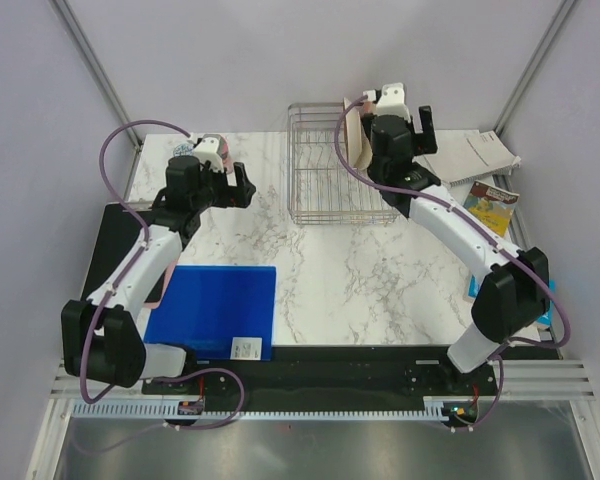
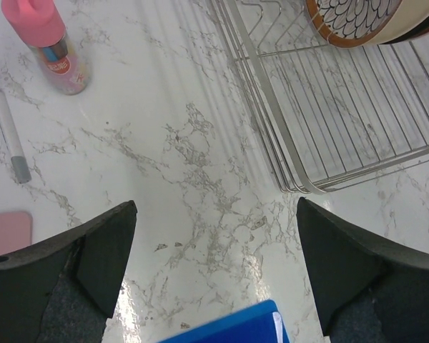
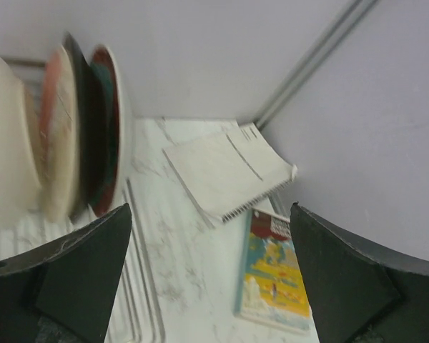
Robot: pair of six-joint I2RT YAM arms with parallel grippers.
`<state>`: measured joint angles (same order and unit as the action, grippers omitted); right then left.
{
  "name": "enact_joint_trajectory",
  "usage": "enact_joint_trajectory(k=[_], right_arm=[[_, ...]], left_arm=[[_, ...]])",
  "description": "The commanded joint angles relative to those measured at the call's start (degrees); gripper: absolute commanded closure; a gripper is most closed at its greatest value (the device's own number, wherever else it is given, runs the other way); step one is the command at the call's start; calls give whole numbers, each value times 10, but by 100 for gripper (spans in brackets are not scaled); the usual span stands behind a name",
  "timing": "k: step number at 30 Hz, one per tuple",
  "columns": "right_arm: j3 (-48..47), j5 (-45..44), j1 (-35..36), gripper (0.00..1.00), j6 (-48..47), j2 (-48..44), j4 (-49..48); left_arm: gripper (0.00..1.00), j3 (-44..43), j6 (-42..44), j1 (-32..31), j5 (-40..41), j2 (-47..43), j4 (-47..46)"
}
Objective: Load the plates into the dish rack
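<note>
While the plates [image 3: 64,143] are standing on edge inside the dish rack [image 1: 315,185], left hand [image 2: 214,214] is hovering wide open left of it | right hand [image 3: 211,214] is gaping empty by its right end

I am working in a robot lab cell, not a real kitchen. Plain pale walls [image 1: 280,60] meet at bare metal posts [image 1: 90,62]. The marble-print table [image 1: 370,280] ends in a black base plate [image 1: 360,362] with aluminium rails [image 1: 570,378] and a slotted cable duct [image 1: 310,405], and purple cables [image 1: 104,160] loop above it. The homely bits are props (a dish rack [image 1: 320,180], plates [image 3: 61,143], a pink-capped bottle [image 2: 50,50], a spiral notebook [image 3: 225,175]), plus what seems to be a picture book [image 3: 279,275], though that view is soft.
</note>
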<state>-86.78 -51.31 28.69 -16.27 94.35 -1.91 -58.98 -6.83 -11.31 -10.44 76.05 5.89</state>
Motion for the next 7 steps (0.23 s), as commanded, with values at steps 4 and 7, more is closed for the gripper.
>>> enact_joint_trajectory(k=[4,7], right_arm=[[92,-28,-62,2,38,-80,68],[87,-5,-101,2,70,-92,106]], left_arm=[[0,-40,65,3,42,21,-8],[0,-53,67,3,49,26,-7]])
